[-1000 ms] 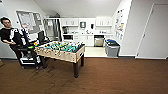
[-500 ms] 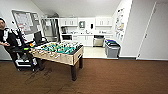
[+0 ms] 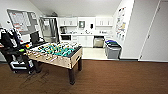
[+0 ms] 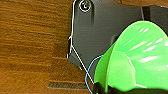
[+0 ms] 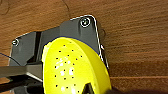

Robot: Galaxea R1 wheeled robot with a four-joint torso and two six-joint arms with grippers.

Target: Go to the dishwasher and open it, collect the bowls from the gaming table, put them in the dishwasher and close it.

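Steel-fronted dishwasher (image 3: 98, 41) apparently shut; green bowl (image 4: 135, 57) tilted above floor.

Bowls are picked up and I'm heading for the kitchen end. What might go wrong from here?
1. The foosball table stands left of the path; drifting that way could clip its near corner.
2. The grey bins sit close beside the dishwasher, narrowing the approach.
3. The green bowl and the yellow perforated bowl each hang over the wood floor; I cannot see how firmly they are gripped, so a jolt might drop one.
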